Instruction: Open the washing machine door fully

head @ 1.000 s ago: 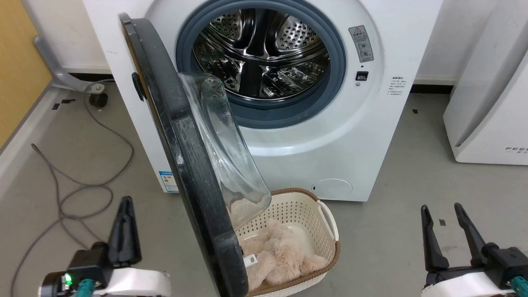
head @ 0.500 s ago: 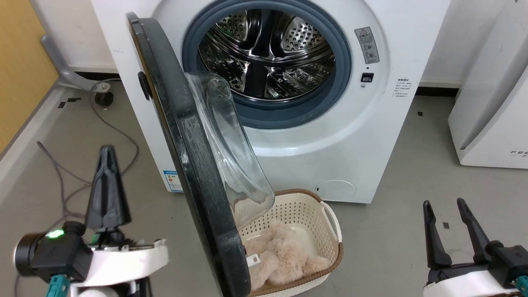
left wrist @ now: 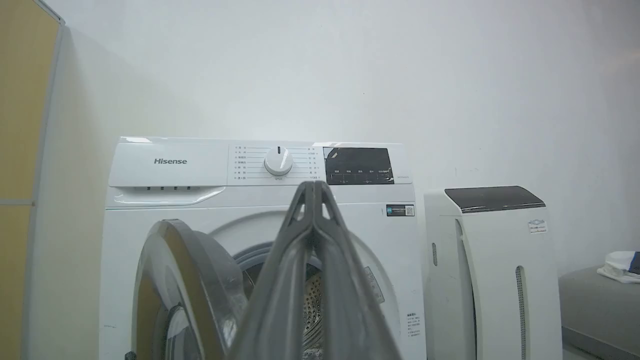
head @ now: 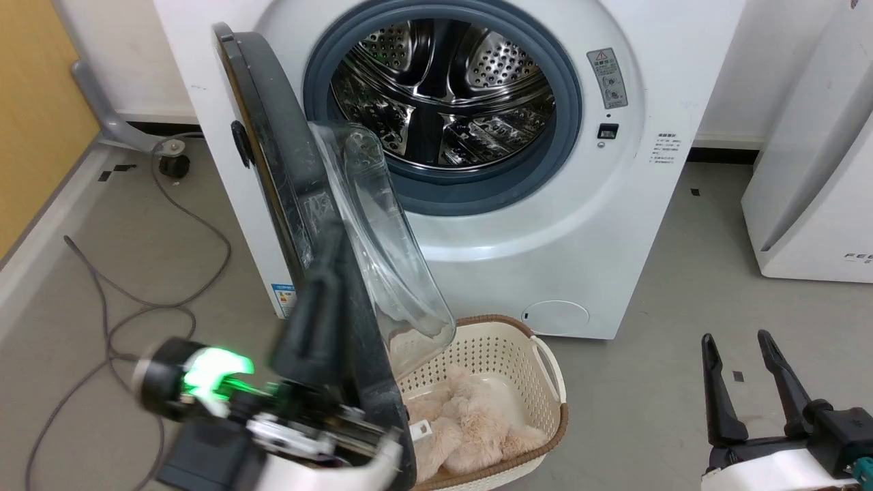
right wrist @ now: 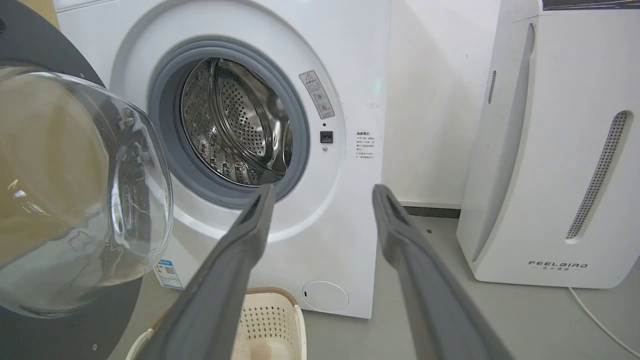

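Black washing machine door (head: 269,150) ajar | left end effector (head: 331,239) pressed together, overlapping its rim (contact unclear)

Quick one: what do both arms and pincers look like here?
Left pincer: two long dark tapering fingers, black wrist housing with a glowing green light, white forearm shell. Right pincer: same dark fingers on a black mount, white shell, teal connector at its side.
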{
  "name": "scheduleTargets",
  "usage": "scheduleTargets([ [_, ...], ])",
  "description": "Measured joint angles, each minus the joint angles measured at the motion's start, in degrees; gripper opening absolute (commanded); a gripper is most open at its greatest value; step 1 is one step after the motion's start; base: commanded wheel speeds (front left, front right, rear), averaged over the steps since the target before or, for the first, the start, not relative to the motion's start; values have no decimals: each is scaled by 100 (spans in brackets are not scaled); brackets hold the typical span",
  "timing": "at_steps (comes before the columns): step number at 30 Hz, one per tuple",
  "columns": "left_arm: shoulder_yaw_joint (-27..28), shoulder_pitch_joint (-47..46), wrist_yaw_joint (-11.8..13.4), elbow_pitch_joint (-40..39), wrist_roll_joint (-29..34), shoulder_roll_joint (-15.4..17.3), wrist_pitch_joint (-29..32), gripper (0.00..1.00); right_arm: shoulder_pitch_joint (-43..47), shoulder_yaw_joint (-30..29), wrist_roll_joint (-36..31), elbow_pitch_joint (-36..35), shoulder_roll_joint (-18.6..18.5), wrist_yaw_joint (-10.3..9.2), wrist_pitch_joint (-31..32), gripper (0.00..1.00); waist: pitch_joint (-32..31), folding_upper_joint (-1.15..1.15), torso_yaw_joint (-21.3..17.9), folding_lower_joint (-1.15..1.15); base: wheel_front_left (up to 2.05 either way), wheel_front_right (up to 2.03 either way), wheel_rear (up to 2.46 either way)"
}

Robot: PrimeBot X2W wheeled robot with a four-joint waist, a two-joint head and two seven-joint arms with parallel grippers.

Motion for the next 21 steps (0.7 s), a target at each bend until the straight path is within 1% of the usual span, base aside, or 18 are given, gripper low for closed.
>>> scheduleTargets([
  [5,-754,1,-14,-16,-36,-2,0,0,1,-8,-16,11,0,0,0,100,-9,0,35,0,0,0,0],
  [11,-1473,10,-136,132,-55,-3,0,0,2,-7,-19,51,0,0,0,100,-6,0,79,0,0,0,0],
  [16,-1847,66,-203,352,-52,-3,0,0,3,-7,-19,74,0,0,0,100,-1,0,111,0,0,0,0],
  [21,-2081,233,-332,659,-5,-3,0,0,3,-18,-20,98,0,0,0,100,32,0,162,0,0,0,0],
])
